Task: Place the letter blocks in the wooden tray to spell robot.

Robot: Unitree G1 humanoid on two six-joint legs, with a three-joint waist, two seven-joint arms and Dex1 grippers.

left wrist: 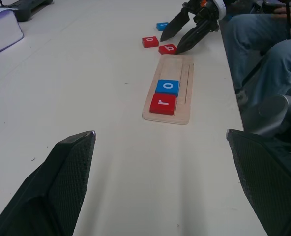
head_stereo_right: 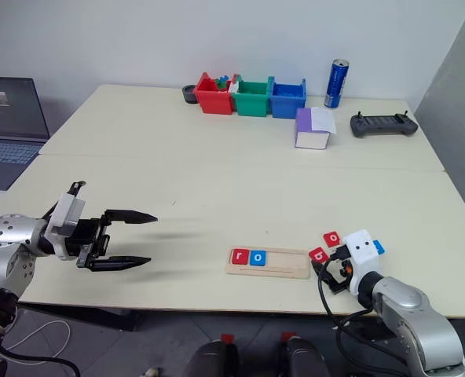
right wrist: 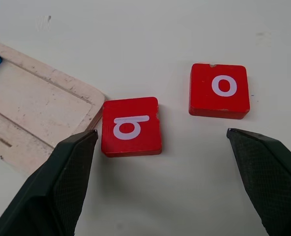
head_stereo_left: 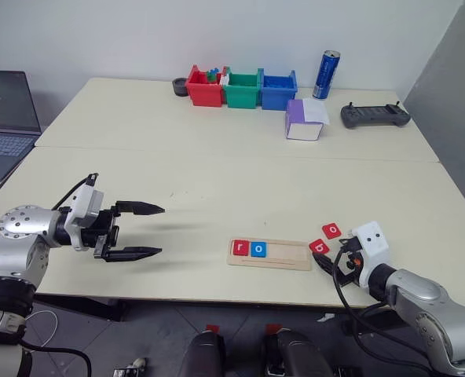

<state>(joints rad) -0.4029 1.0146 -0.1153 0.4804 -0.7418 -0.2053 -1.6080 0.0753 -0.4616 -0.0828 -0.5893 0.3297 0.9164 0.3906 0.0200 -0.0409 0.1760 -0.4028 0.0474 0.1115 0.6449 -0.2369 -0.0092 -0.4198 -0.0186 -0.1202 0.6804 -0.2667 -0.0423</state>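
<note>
Red b block (right wrist: 131, 126) lies on the table (head_stereo_left: 217, 173) just off the wooden tray's (head_stereo_left: 283, 258) empty end, beyond r and o. Your right gripper (left wrist: 184, 37), released, sits right over it; the left gripper (head_stereo_left: 138, 231), also released, is well apart from the tray.

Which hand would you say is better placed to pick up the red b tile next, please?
The right hand: it sits open right beside the red b tile at the tray's empty end. The left hand hangs open well off to the tray's other side.
</note>
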